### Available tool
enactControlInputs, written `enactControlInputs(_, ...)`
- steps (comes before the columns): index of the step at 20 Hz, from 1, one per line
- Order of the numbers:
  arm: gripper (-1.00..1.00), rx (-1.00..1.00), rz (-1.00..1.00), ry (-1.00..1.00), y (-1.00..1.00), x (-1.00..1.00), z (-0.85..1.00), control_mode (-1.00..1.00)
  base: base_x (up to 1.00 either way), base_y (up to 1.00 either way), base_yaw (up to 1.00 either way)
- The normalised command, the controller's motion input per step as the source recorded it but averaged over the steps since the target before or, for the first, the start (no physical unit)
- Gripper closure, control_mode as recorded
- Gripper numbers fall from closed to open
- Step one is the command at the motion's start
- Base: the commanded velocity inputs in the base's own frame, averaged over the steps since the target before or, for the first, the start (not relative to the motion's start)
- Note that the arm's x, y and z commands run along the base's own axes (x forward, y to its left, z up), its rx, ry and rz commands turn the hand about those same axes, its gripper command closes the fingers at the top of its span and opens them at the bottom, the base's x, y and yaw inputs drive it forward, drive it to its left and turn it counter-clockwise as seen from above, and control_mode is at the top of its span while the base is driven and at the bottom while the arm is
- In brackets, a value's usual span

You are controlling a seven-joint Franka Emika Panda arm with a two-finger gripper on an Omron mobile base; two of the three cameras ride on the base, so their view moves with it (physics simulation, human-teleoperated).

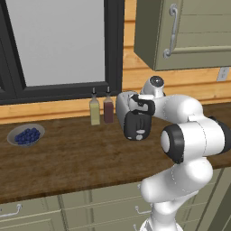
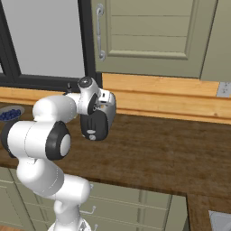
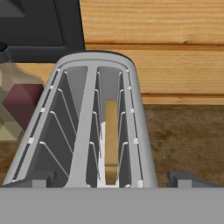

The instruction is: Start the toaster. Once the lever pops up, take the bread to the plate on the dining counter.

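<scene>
Gripper (image 3: 111, 179): fingers spread wide, one tip (image 3: 30, 180) over the toaster's left slot, the other past its right edge, nothing held. Poised directly above the toaster, looking down its length.

Toaster (image 3: 85, 127): silver, two slots, immediately below and ahead of the gripper; black end panel (image 1: 135, 127) faces the robot.

Bread (image 3: 111, 140): tan slice seated on edge in the slot on the right of the hand view, just beyond the fingertips.

Two bottles (image 1: 101, 108): beside the toaster, past the gripper toward the window.

Bowl of blueberries (image 1: 26, 134): well apart, far along the counter (image 1: 67, 158).

Step, as judged: starting the toaster or awaiting its pop-up; lever position cannot be told. Next move calls for confirming the lever, then closing centred on the slice's top edge.
</scene>
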Motion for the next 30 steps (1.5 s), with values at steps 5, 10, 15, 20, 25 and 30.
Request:
enactControlInputs(5,-1.0,0.0,0.0,0.0,0.0,0.0,0.0,-1.0,0.0,0.0,0.0)
enactControlInputs(10,-1.0,0.0,0.0,0.0,0.0,0.0,0.0,-1.0,0.0,0.0,0.0)
enactControlInputs(15,-1.0,0.0,0.0,0.0,0.0,0.0,0.0,-1.0,0.0,0.0,0.0)
enactControlInputs(20,-1.0,0.0,0.0,0.0,0.0,0.0,0.0,-1.0,0.0,0.0,0.0)
enactControlInputs(25,-1.0,0.0,0.0,0.0,0.0,0.0,0.0,-1.0,0.0,0.0,0.0)
enactControlInputs(30,-1.0,0.0,0.0,0.0,0.0,0.0,0.0,-1.0,0.0,0.0,0.0)
